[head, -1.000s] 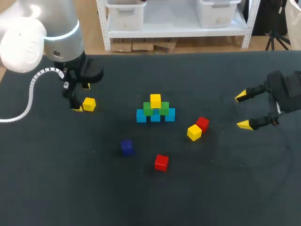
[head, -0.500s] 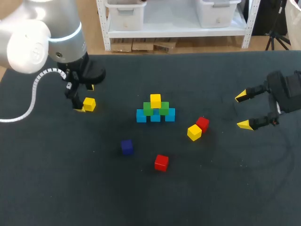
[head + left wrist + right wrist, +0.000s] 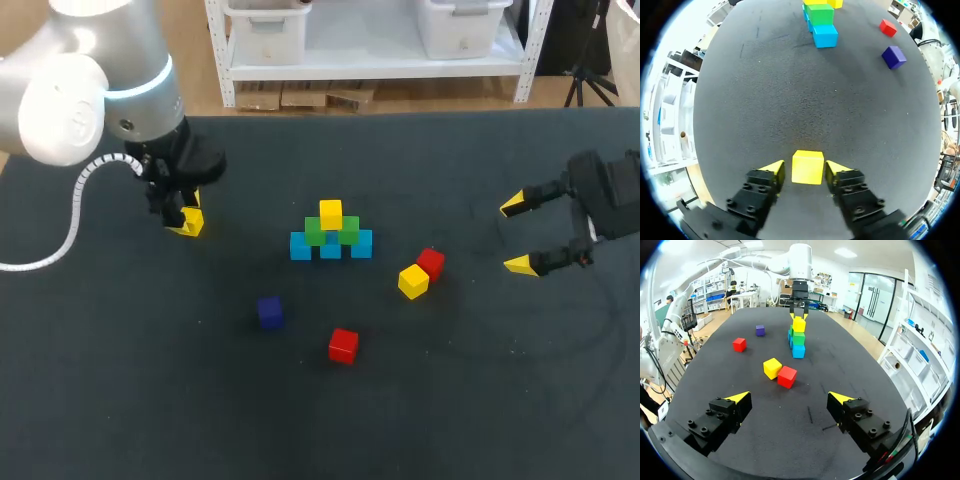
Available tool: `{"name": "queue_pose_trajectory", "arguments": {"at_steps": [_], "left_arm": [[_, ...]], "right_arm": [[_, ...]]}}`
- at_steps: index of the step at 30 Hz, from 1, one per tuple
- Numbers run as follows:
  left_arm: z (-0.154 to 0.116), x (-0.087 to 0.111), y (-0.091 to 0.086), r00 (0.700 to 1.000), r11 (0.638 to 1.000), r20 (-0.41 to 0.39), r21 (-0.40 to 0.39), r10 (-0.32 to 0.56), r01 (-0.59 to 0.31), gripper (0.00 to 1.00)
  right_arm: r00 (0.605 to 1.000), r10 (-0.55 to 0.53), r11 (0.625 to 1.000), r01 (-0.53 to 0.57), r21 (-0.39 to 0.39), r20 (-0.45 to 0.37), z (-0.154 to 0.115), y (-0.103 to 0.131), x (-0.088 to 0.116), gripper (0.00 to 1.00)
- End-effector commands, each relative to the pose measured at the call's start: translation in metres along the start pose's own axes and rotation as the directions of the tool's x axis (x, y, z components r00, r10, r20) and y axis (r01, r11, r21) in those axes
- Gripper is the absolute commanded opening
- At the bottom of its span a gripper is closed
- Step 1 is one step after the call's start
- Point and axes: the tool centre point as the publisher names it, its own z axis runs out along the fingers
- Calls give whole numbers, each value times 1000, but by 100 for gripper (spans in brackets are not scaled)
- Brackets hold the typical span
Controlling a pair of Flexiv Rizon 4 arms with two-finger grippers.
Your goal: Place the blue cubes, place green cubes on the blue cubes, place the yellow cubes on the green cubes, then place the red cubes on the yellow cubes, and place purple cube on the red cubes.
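Fingers of left gripper straddle yellow cube, parted, slim gaps each side (not clamped yet). Close squarely, cube centred, then lift straight. Far ahead: blue-green-yellow stack. Right gripper spread wide, empty, well apart.

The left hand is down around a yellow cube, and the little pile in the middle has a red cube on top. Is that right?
Not quite. The head view shows that the pile has a top cube that is yellow, not red. The rest holds: the left hand is down around a yellow cube, which sits between its open fingers.
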Motion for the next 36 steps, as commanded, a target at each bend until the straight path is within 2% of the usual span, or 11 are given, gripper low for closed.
{"name": "queue_pose_trajectory", "arguments": {"at_steps": [1,3,4,11,17,21,25,36], "left_arm": [[0,2,-1,1000,1000,4,-3,-2,2,25],[0,3,-2,1000,1000,6,-3,-6,6,4],[0,3,-3,1000,1000,6,-3,-8,8,0],[-12,-2,-13,999,999,12,-10,-39,39,0],[-45,-20,-20,985,986,62,-29,-162,164,0],[-67,-40,-25,972,976,102,-37,-212,216,0],[-82,-62,-29,968,972,104,-44,-227,233,0],[-100,-123,-23,974,975,69,-41,-214,217,0]], "right_arm": [[1000,-1,1000,1,0,2,0,0,0,100],[1000,-1,1000,1,0,2,0,0,0,100],[1000,-1,1000,1,0,2,0,0,0,100],[1000,-1,1000,1,0,2,0,0,0,100],[1000,-1,1000,1,0,2,0,0,0,100],[1000,-1,1000,1,0,2,0,0,0,100],[1000,-1,1000,1,0,2,0,0,0,100],[1000,-1,1000,1,0,2,0,0,0,100]]}}
